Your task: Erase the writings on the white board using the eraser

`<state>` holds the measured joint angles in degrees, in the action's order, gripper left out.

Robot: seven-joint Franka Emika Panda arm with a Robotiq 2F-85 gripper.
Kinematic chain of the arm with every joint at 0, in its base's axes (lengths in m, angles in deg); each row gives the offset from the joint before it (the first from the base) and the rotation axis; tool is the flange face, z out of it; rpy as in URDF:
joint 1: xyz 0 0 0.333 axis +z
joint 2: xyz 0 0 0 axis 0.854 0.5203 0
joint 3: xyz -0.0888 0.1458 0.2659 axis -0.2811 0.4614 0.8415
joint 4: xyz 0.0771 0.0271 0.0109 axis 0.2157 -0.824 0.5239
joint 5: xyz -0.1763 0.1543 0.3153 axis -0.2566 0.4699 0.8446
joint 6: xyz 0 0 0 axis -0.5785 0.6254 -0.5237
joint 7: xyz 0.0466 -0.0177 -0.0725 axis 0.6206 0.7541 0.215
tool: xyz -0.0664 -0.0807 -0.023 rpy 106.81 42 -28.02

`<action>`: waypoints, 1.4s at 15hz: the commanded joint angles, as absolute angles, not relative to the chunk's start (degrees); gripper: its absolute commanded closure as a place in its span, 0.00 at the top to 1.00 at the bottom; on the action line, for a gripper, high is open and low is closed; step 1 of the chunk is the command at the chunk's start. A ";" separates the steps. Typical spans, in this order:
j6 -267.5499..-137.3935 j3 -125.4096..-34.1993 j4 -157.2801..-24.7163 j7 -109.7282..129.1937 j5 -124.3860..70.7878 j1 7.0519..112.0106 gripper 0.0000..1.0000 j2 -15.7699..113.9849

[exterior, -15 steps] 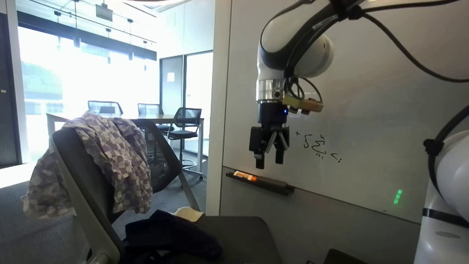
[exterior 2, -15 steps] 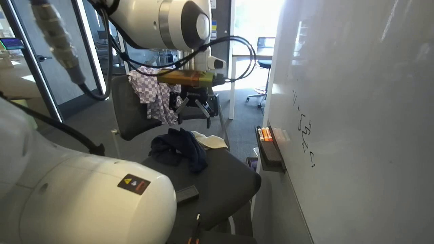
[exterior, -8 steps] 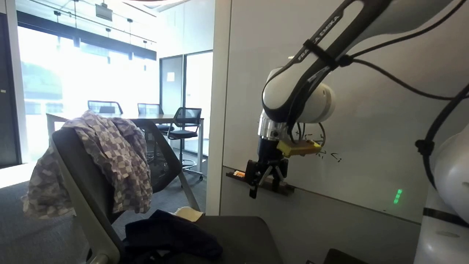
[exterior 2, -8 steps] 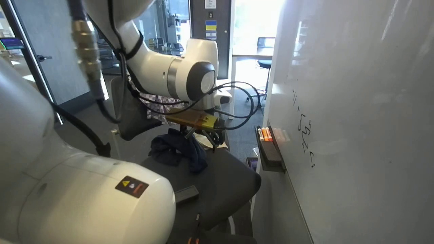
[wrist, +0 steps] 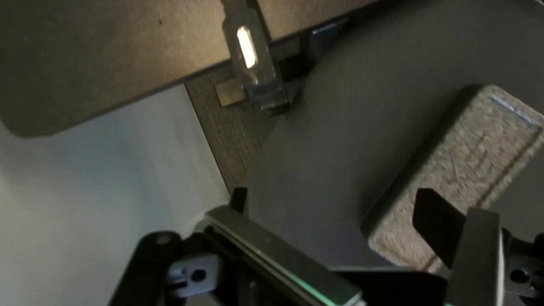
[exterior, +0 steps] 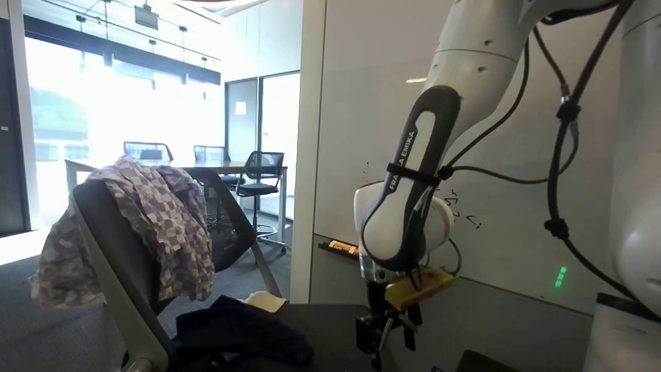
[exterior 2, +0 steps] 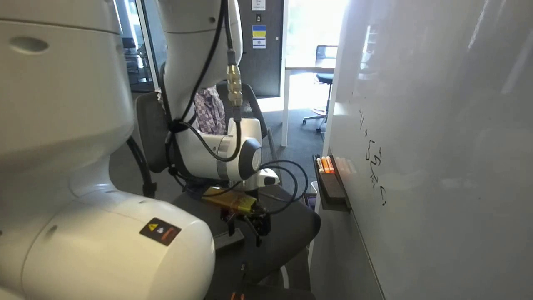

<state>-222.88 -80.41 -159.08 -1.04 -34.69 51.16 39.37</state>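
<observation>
"Where's the eraser [wrist: 467, 163]?"

"On the grey chair seat [exterior 2: 291, 229], rough speckled face up, lying just where it lay a second ago."

"And the writings [exterior 2: 376, 161]?"

"Still on the white board [exterior 2: 441, 150], a short line of thin dark marks. In an exterior view my arm [exterior: 423, 147] now crosses the middle of them; a second ago the little cross among them showed plainly there."

"How has your tool [exterior 2: 245, 238] moved?"

"Well down. A second ago I had it up level with the writings, as seen in that view; half a second ago it stood across the marker tray [exterior 2: 336, 207]. Now it hangs low over the seat, near the eraser."

"And its fingers [wrist: 437, 227]?"

"Spread wide, a broad gap between them. In the wrist view one fingertip overlaps the eraser; whether it touches, I can't tell."

"What has stayed put?"

"The navy cloth [exterior: 242, 330], on the same seat as the eraser. Beside it lies the pale cloth [exterior: 266, 300], also unmoved. The checkered shirt [exterior: 155, 222] hangs over the backrest [exterior: 113, 232] as it did. The tray, along the board's lower edge, bears the same markers [exterior 2: 325, 164] and, just beside them, the same dark block [exterior 2: 332, 186]."
</observation>
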 commanded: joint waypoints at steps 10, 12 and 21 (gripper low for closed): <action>-240.10 -96.14 -156.75 -12.48 -39.63 80.11 1.00 50.49; -238.00 -100.84 -156.07 -14.65 -41.11 86.36 1.00 49.77; -216.20 -90.36 -156.77 3.64 -50.06 75.14 1.00 41.89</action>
